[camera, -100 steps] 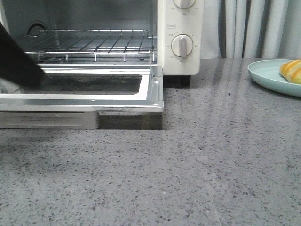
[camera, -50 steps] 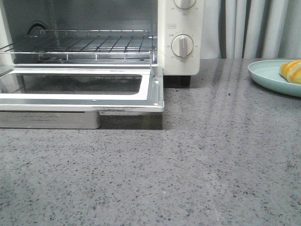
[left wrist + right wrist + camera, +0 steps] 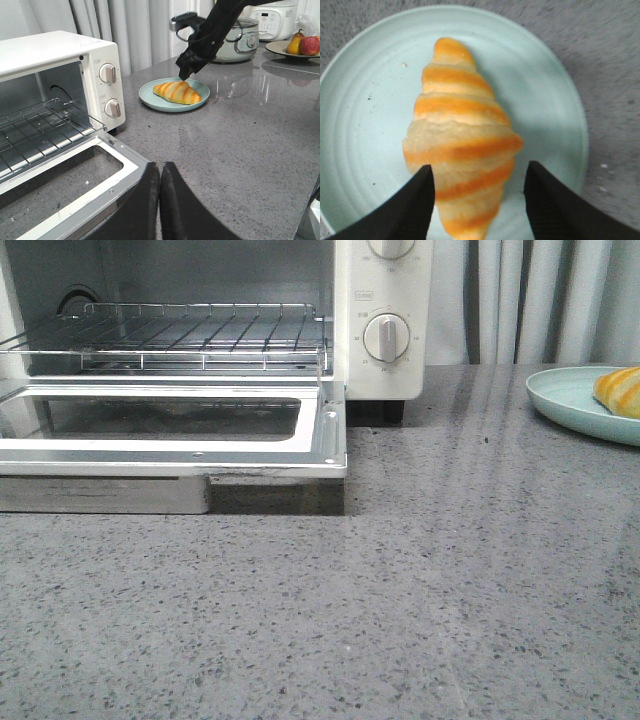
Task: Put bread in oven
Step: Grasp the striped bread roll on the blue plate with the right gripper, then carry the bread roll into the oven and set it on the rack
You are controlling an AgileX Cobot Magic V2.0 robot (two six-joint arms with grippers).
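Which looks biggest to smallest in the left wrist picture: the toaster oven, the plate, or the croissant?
1. Toaster oven, biggest, though nearest the camera.
2. Pale green plate.
3. Striped croissant, smallest, lying on the plate.

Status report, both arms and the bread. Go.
Right gripper open, straddling the bread on the plate, no grip yet. Left gripper shut, empty, by the open oven. Rack bare, nothing in the way.

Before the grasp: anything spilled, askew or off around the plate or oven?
Nothing stands out. The bread lies whole on the plate, with only a few crumbs or specks beside it. The oven door is open, its wire rack level and bare. The right gripper is open, straddling one end of the bread.
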